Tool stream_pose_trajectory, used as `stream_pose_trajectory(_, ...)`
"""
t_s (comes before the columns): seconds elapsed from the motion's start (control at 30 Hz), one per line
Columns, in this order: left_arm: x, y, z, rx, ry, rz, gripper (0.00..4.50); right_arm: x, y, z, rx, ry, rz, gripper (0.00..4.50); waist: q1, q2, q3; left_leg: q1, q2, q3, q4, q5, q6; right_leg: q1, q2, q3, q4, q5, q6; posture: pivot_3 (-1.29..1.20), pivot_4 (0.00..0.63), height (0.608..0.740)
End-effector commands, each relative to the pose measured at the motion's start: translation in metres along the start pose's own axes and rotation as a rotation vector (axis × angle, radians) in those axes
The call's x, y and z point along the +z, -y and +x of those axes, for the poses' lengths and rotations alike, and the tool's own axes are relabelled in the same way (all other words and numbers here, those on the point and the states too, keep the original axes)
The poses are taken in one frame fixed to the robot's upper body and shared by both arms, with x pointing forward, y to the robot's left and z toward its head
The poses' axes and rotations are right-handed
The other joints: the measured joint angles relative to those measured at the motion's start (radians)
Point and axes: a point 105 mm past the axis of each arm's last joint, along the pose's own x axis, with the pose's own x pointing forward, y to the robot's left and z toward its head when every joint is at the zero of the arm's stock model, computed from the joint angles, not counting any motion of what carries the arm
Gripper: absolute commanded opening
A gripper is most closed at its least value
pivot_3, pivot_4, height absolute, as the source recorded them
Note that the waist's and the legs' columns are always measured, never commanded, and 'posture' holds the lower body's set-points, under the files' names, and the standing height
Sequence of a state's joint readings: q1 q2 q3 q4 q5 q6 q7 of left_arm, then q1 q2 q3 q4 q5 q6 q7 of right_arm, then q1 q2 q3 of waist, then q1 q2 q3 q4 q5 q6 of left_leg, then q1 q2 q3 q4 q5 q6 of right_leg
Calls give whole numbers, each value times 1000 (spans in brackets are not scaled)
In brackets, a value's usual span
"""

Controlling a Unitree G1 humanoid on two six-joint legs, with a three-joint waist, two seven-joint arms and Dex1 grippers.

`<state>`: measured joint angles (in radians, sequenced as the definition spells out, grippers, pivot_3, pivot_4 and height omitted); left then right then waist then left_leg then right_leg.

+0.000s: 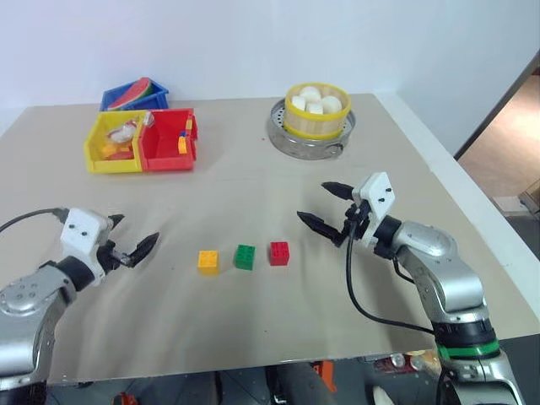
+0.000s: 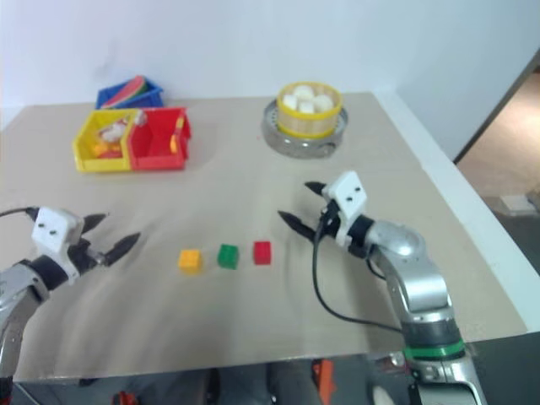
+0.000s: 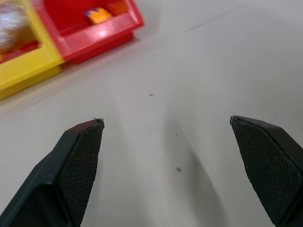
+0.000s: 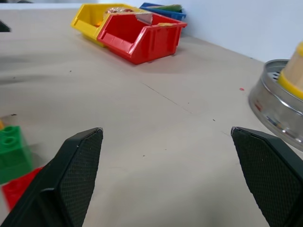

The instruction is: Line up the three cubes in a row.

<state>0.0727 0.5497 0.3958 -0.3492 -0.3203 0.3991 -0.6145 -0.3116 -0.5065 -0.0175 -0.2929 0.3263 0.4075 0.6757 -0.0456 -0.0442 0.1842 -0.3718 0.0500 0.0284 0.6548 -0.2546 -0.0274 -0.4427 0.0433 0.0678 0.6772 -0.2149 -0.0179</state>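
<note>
You have the yellow cube (image 1: 208, 261), green cube (image 1: 245, 256) and red cube (image 1: 279, 253) in a row near the table's (image 1: 253, 177) front edge. Your left gripper (image 1: 128, 240) and right gripper (image 1: 325, 207) flank them, both wide open and empty.

Beige tabletop (image 1: 253, 337) is being occupied by a short row: yellow cube (image 1: 207, 261), green cube (image 1: 245, 256), red cube (image 1: 279, 253), small gaps between. At the far side, yellow bin (image 1: 111, 143), red bin (image 1: 167, 140), blue bin (image 1: 133, 95) and metal steamer tray (image 1: 310, 132) are standing.
</note>
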Motion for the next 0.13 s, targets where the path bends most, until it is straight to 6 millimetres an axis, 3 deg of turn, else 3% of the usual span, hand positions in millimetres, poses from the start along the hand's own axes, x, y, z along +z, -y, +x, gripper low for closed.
stream_pose_trajectory(0.03, 7, 2, -10, 39, 48, 34, 4433, -1, -8, -14, -69, -5, -25, 4500, -1, -1, -1, 0, 0, 0, 0, 0, 0, 0, 0, 0, 0, 0, 0, 0, 150, 740)
stream_pose_trajectory(0.13, 2, 9, -11, 8, 25, 26, 4433, -9, -12, -22, -108, -28, 11, 4500, -1, -1, -1, 1, -1, 0, 0, 0, -1, 0, 0, 1, 0, 0, 1, 0, 150, 740)
